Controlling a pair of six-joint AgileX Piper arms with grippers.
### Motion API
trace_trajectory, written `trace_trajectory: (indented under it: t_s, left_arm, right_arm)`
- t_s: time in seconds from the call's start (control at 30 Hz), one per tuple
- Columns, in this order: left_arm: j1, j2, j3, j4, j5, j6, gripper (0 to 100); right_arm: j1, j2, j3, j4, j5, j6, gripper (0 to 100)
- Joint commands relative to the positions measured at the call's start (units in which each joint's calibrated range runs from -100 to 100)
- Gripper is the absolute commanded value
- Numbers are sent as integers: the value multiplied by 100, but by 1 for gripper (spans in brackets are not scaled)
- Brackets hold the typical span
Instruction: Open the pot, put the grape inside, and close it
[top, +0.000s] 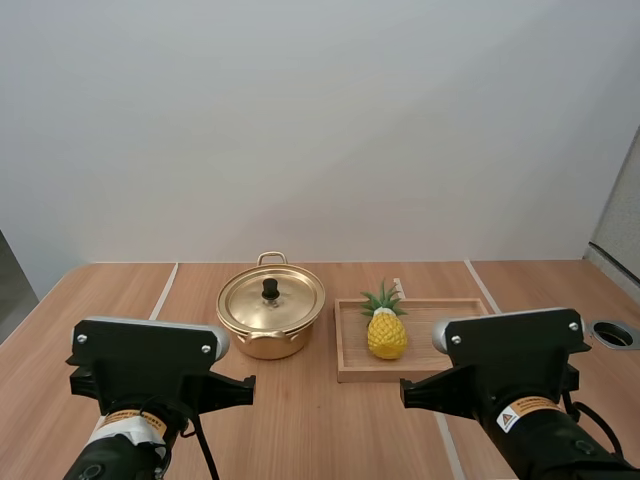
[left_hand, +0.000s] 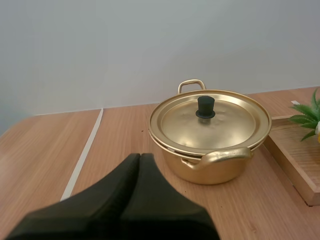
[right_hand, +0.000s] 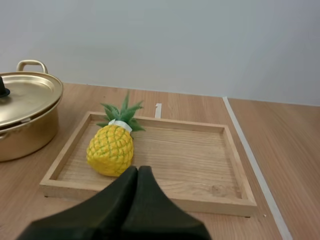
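A gold pot (top: 270, 322) stands on the table with its lid (left_hand: 210, 120) on, a black knob (left_hand: 205, 107) at the lid's centre. To its right a wooden tray (top: 440, 368) holds a small yellow pineapple (right_hand: 111, 148) with green leaves; no grapes are on it. My left gripper (left_hand: 140, 156) is shut on nothing, its fingers together as one dark wedge, short of the pot on its near left. My right gripper (right_hand: 138, 169) is shut too, just before the tray's near rim (right_hand: 150, 197) and close to the pineapple.
The pot (right_hand: 25, 120) stands just left of the tray. White tape lines (left_hand: 82, 152) run across the wooden tabletop. A round hole (top: 614, 334) sits at the table's far right edge. Both arms' bases are at the near edge.
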Motion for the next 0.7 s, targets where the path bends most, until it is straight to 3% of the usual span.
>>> trace_trajectory:
  t_s: [0.0, 0.67]
  left_arm:
    - [0, 18, 21, -56, -232, -57, 0]
    - [8, -58, 21, -56, -221, -57, 0]
  right_arm:
    - [-10, -36, 267, -44, -338, -33, 0]
    - [-10, -36, 267, 216, -558, -33, 0]
